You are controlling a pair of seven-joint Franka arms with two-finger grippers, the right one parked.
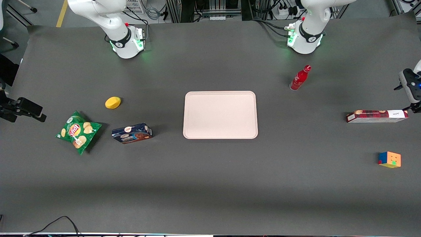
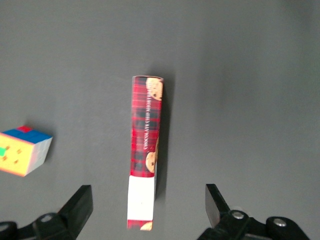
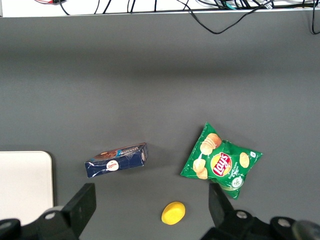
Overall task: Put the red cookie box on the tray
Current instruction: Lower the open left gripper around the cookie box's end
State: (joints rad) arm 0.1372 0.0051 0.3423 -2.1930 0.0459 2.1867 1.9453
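The red cookie box (image 1: 376,116) lies flat on the dark table toward the working arm's end, a long tartan carton with one white end. In the left wrist view the red cookie box (image 2: 146,145) runs lengthwise away from the camera. My left gripper (image 2: 148,195) hovers above its white end, open wide, one finger (image 2: 80,200) on each side and well apart from the carton. From the front, the gripper (image 1: 407,98) shows at the frame's edge over the box's white end. The pale pink tray (image 1: 220,115) sits empty at the table's middle.
A colour cube (image 1: 389,159) sits nearer the front camera than the red box, beside it in the wrist view (image 2: 22,151). A red bottle (image 1: 300,78) stands between tray and arm base. A blue cookie box (image 1: 131,133), chips bag (image 1: 78,131) and yellow object (image 1: 112,102) lie toward the parked arm's end.
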